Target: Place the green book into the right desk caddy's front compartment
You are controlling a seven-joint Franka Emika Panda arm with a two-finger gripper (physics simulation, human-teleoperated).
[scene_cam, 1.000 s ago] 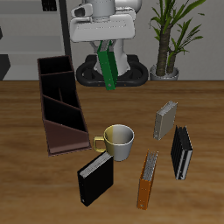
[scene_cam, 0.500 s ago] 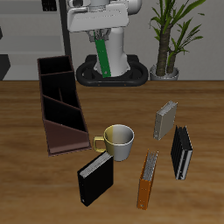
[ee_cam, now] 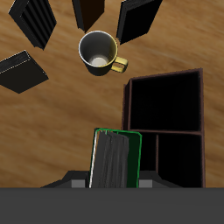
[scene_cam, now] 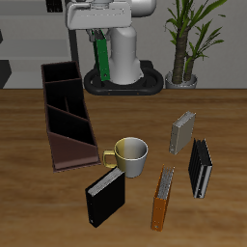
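Exterior view: the hand [scene_cam: 99, 34] has moved sideways since half a second ago, and further again from a second ago. It now sits high above the back of the table [scene_cam: 29, 203], closer to the line of the right desk caddy [scene_cam: 66, 116] than before. The green book [scene_cam: 100, 56] has travelled with it. A second ago it hung tilted in front of the robot's base; now it hangs near vertical, and only a narrow green strip shows below the hand. Nothing else has shifted: yellow mug [scene_cam: 128, 156], black book [scene_cam: 104, 197], orange book [scene_cam: 162, 198], grey book [scene_cam: 181, 132] and the dark book with white stripes [scene_cam: 200, 167] hold their spots.

Hand is clamped on the green book, gripping its upper end; the book hangs straight down from the fingers, well above the table and not over the caddy. The caddy lies lower and nearer the table's front edge than the book, apart from it.

Wrist view: green book [ee_cam: 115, 158] fills the space right under the hand, seen end-on: green cover outline around a dark grey ridged block. Caddy [ee_cam: 166, 127] sits just beside it, three dark compartments showing, all empty. Mug [ee_cam: 101, 52] lies beyond, with dark books [ee_cam: 24, 72] around it.

No readable writing or labels on any book, the mug or the caddy in either view.
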